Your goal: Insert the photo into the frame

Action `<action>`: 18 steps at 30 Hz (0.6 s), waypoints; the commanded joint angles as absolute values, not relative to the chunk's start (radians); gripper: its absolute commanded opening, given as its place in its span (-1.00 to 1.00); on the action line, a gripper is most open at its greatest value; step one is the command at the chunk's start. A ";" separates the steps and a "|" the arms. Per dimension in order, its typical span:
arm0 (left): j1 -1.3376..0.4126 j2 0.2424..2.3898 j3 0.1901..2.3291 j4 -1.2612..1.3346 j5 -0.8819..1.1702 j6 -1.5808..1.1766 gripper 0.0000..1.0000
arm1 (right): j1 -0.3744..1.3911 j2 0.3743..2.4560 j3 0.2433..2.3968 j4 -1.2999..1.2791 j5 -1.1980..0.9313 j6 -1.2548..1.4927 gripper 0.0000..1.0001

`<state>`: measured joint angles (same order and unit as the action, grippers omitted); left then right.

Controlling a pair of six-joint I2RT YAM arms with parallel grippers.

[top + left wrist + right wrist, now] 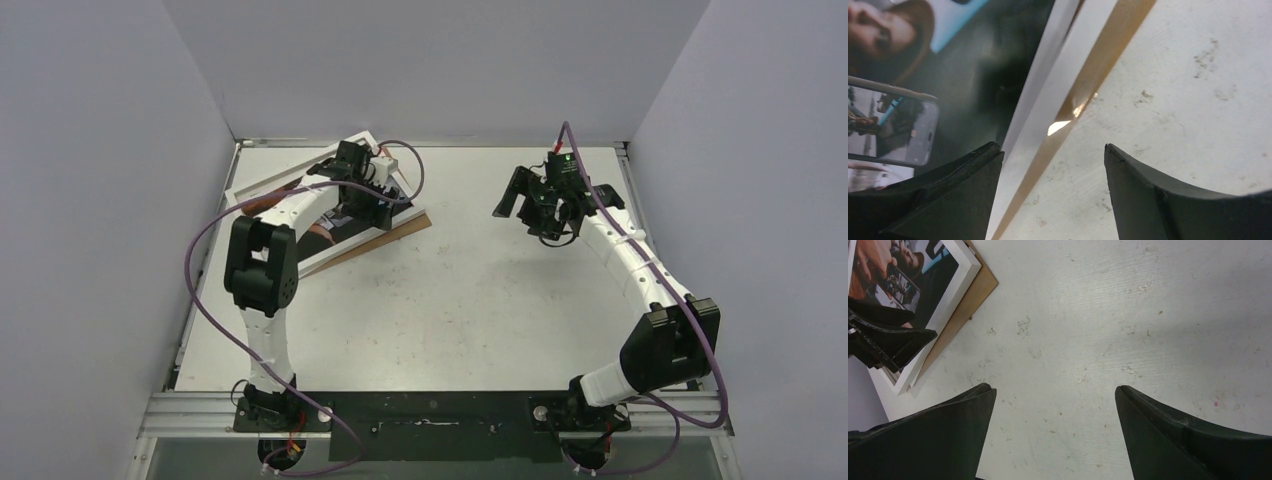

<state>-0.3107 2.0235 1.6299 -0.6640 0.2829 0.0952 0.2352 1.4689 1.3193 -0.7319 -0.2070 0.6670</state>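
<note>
- The photo [953,65] lies flat at the far-left part of the tabletop [480,300]. It shows a face in brown-orange tones, a phone and dark areas inside a white border.
- The frame [285,168] shows as a pale rim along the far and left sides of the print, close to the back corner. I cannot tell whether the print sits inside the rim or only on top of it.
- A brown hardboard sheet [405,228] sticks out from under the print along its right edge, with one corner pointing toward the middle of the tabletop.
- The left hand [1049,146] hangs low over the right edge of that stack with its fingers spread. One finger [948,200] is above the dark part of the print, and the other [1173,205] is above bare tabletop.
- The white border and the brown strip of hardboard run between the two fingers. Nothing is pinched.
- The right wrist view shows the same stack from the side, with the left hand's dark fingers at the print's edge.
- The right hand [1053,387] hovers over the far-right part of the tabletop, well apart from the stack. Its fingers are spread wide and hold nothing — only scuffed white surface lies below them.
</note>
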 commanded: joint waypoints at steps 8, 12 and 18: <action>-0.360 2.127 1.718 -0.627 0.202 0.221 0.45 | 0.220 1.462 1.262 -0.702 -0.235 0.676 0.86; -0.379 2.131 1.677 -0.592 0.149 0.210 0.40 | 0.216 1.462 1.258 -0.701 -0.234 0.682 0.87; -0.382 2.173 1.724 -0.623 0.112 0.231 0.23 | 0.215 1.459 1.258 -0.698 -0.227 0.677 0.86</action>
